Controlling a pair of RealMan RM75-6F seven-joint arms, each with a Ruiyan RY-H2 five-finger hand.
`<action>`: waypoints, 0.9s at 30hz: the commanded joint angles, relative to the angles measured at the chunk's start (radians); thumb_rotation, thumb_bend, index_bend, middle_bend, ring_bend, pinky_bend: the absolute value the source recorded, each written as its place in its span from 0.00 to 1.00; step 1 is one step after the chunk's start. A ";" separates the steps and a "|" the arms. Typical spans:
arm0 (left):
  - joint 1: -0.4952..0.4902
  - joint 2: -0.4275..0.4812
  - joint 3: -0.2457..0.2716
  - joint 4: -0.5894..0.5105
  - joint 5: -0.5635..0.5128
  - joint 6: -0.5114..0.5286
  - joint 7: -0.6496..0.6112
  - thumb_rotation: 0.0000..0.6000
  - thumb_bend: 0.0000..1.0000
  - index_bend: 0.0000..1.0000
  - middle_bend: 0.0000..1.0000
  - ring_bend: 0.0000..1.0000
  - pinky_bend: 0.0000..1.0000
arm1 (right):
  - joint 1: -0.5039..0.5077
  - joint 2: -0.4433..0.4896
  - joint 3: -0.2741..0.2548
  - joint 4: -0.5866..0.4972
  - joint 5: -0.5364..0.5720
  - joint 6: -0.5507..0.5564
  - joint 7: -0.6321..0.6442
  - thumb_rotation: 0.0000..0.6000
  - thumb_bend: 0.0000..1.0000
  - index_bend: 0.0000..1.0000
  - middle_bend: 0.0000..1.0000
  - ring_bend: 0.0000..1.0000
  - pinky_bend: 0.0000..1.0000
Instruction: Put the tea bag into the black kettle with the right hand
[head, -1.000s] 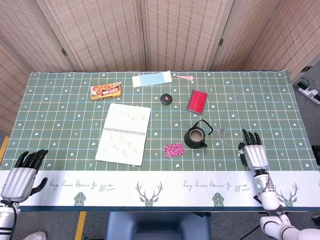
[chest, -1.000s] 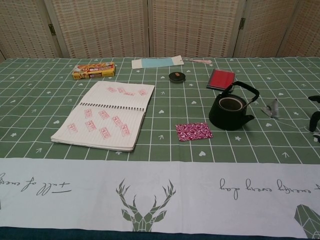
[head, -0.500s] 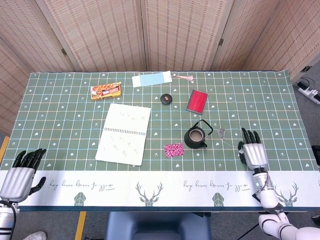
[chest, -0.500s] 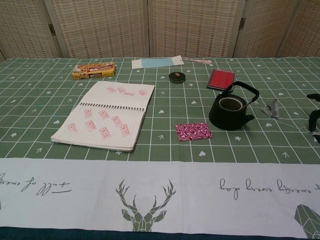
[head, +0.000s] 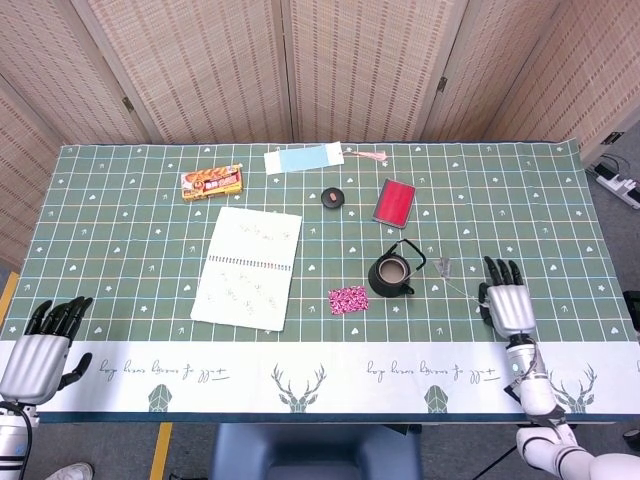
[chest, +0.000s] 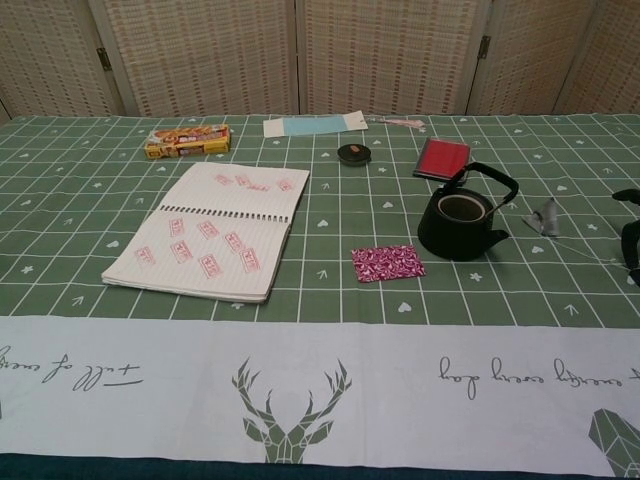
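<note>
Near the table's right edge, the flimsy tea bag (head: 444, 266) beside the black kettle (head: 391, 275) suits pinching by its string; the right hand (head: 505, 302) lies empty, fingers apart.

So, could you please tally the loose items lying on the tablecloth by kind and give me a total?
Kettle: 1, black kettle
Tea bag: 1, tea bag
Notebook: 1, open spiral notebook
Snack box: 1, snack box
Red case: 1, red case
Patterned pouch: 1, pink patterned pouch
Blue card: 1, blue card
Small round black item: 1, round black item
Total: 8
</note>
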 joint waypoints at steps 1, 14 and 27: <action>0.000 0.000 0.000 0.001 0.001 -0.001 -0.003 1.00 0.33 0.00 0.07 0.11 0.07 | -0.003 0.011 0.003 -0.016 -0.003 0.014 0.006 1.00 0.44 0.63 0.10 0.00 0.00; -0.001 -0.005 -0.005 0.005 -0.011 -0.005 0.007 1.00 0.33 0.00 0.07 0.11 0.07 | -0.005 0.194 0.051 -0.387 -0.038 0.182 -0.104 1.00 0.44 0.66 0.11 0.00 0.00; -0.005 0.002 -0.015 0.002 -0.035 -0.018 -0.009 1.00 0.33 0.00 0.07 0.11 0.07 | 0.026 0.380 0.140 -0.889 0.031 0.210 -0.441 1.00 0.44 0.67 0.11 0.00 0.00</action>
